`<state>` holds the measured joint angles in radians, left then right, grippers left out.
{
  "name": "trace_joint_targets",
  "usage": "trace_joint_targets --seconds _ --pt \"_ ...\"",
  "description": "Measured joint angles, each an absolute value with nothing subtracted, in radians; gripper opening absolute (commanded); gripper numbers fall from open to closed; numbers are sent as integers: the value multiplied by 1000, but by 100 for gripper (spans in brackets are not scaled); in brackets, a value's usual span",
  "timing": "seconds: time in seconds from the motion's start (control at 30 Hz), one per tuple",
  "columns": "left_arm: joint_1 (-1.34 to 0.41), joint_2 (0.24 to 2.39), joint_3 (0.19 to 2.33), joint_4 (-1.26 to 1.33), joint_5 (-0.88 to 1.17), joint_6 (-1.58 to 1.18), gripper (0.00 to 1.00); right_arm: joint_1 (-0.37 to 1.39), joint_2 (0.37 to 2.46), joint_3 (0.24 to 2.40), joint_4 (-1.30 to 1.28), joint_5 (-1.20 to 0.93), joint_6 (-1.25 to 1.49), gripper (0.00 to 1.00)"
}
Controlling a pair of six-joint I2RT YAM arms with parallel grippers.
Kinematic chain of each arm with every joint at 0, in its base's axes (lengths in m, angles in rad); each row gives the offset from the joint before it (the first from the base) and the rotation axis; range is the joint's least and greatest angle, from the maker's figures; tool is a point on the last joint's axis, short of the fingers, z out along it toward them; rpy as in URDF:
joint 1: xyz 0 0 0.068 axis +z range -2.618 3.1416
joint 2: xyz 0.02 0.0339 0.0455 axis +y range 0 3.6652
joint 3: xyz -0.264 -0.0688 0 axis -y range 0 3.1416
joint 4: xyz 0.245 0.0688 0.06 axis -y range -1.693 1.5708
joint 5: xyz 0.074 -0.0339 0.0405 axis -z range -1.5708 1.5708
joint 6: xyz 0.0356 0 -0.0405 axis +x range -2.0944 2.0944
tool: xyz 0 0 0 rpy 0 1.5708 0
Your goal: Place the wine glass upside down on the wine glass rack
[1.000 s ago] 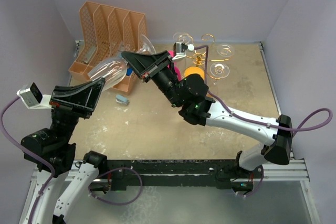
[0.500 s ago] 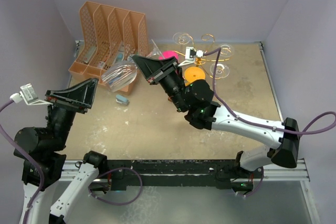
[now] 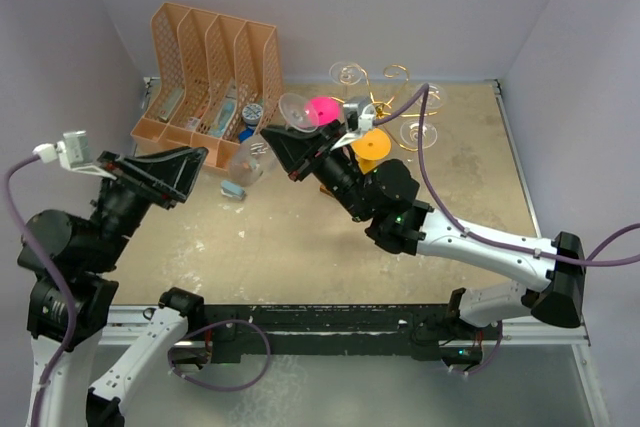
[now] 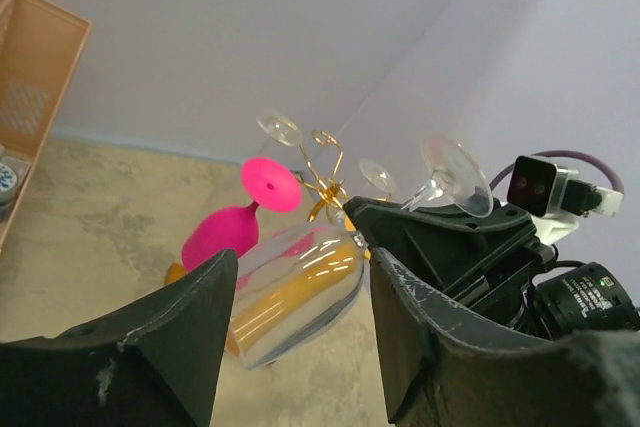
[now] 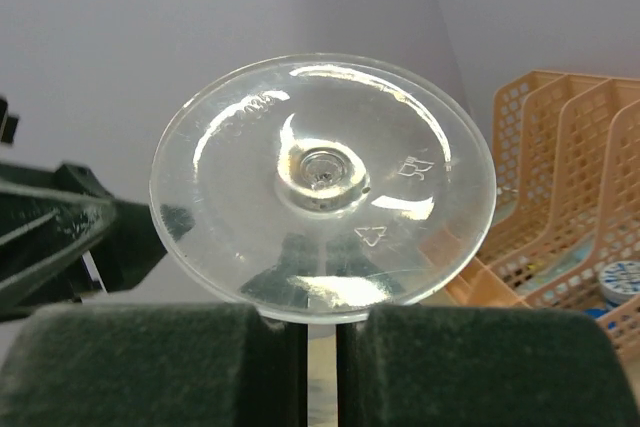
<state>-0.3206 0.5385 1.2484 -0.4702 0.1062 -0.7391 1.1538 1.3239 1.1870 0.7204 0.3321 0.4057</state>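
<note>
my right gripper (image 5: 320,332) is clamped on the stem of the wine glass (image 5: 322,187). in my right wrist cam both pads (image 5: 150,367) sit side by side at the bottom of frame w/ only a thin gap btwn them. the clear round foot fills the centre of that pic, face-on.

from the top cam the glass hangs tilted in the air, upper centre-left of frame. its foot is toward the back and its bowl points down-left over the table (image 3: 470,187). it's not on the wine glass rack (image 3: 415,134), which stands to the right of it in the upper centre of frame, its gold spirals spread out.

a pink glass (image 3: 323,107) and an orange glass (image 3: 370,142) sit by the rack. whether they touch it, can't tell.

my left gripper (image 3: 195,175) is about half open, gripping nothing. it's at mid-left of the top view, near the bowl but apart from it. in the left wrist cam the bowl shows thru the gap btwn my two dark fingers (image 4: 160,347).

the orange file organizer (image 3: 205,67) is in the upper left of frame. a small blue item (image 3: 233,189) lies on the table below it.
</note>
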Motion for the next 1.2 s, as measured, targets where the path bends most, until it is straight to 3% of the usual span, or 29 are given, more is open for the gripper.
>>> trace_joint_targets --seconds 0.63,0.9,1.2 --pt "-321 664 1180 -392 250 -1123 52 1154 1385 1147 564 247 -25 0" --pt "-321 710 1126 -434 255 -1179 44 1175 1417 1148 522 255 -70 0" --pt "-321 712 1102 -450 255 -1206 25 1190 1425 1148 513 271 -101 0"
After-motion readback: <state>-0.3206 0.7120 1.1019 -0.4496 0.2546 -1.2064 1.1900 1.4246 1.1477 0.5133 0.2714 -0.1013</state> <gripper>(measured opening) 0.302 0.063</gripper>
